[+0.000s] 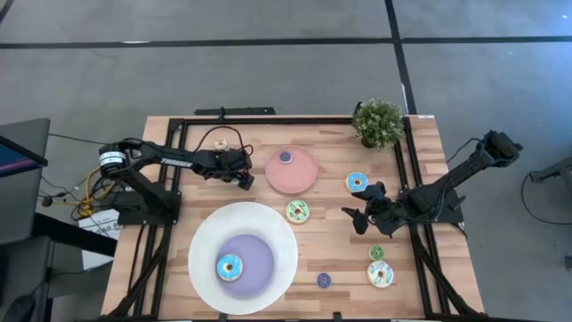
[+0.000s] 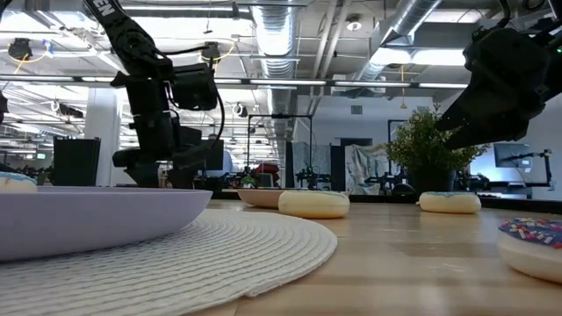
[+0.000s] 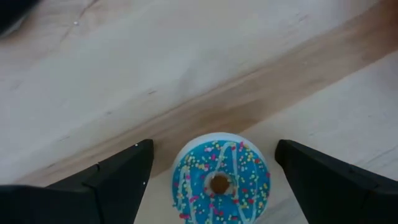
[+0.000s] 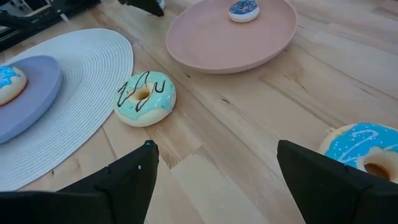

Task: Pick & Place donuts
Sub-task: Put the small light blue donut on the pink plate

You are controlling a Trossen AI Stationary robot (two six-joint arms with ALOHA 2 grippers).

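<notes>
Several donuts, all lying flat, holes up: one on the pink plate (image 1: 291, 172), one on the white plate (image 1: 207, 240), the rest on the worktop (image 1: 331, 246). Left hand (image 1: 243, 178) and right hand (image 1: 356, 213) both released, holding nothing.

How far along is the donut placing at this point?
Two look placed: a blue donut on the lavender plate, a small donut on the pink plate. Left gripper is open over a sprinkled blue donut; right gripper is open, empty. The others lie on the table.
</notes>
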